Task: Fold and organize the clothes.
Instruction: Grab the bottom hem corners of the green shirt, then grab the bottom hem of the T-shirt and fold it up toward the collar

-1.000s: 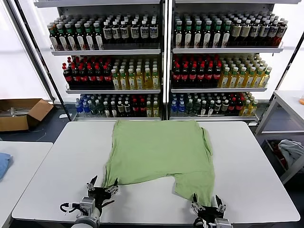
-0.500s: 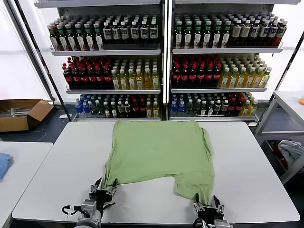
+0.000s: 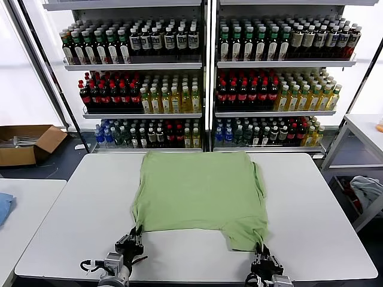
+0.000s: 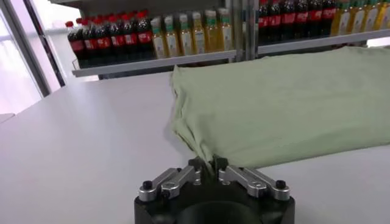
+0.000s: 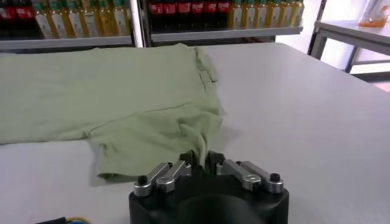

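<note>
The light green shirt [image 3: 200, 191] lies spread on the white table [image 3: 78, 203], plain side up; no collar, buttons or print show. My left gripper [image 3: 133, 239] is shut on the shirt's near left corner, and the left wrist view shows its jaws [image 4: 208, 164] pinching the fabric edge [image 4: 274, 103]. My right gripper [image 3: 261, 257] is shut on the near right corner, where the fabric bunches into the jaws [image 5: 202, 157] below the rest of the shirt [image 5: 122, 97]. Both grippers are low at the table's near edge.
Shelves of bottles [image 3: 203, 78] stand behind the table. A cardboard box [image 3: 27, 142] is on the floor at far left. A side table with a blue cloth [image 3: 3, 206] is at left. A grey-white bundle [image 3: 366, 190] sits at right.
Both grippers have closed on the shirt's near corners. The near hem has been drawn straighter and the hanging right flap has shortened.
</note>
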### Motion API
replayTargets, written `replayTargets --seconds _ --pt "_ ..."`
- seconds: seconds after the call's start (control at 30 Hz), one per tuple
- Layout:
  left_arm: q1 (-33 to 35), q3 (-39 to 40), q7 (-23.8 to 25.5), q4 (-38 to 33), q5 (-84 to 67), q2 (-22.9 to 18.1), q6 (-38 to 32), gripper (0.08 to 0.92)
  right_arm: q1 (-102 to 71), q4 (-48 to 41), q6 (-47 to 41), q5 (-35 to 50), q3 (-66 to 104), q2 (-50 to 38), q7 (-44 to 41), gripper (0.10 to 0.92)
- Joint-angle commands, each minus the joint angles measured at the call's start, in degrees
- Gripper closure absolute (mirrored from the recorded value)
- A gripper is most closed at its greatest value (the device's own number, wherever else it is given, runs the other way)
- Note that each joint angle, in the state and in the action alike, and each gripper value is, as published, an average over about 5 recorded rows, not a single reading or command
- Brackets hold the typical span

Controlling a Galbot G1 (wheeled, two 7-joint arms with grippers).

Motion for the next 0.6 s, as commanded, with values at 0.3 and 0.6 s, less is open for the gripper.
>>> replayTargets --seconds 0.3,0.6 --pt "-3.24 0.16 -1.63 -3.67 -6.81 -1.42 -11.27 0.915 3.91 2.48 8.39 0.49 3.62 0.26 -7.53 0.918" --pt "-11.77 1.16 -2.65 1.13 -9.5 -0.56 -13.18 0.915 14.75 -4.29 8.04 2.02 7.09 -0.17 -8.8 0.918"
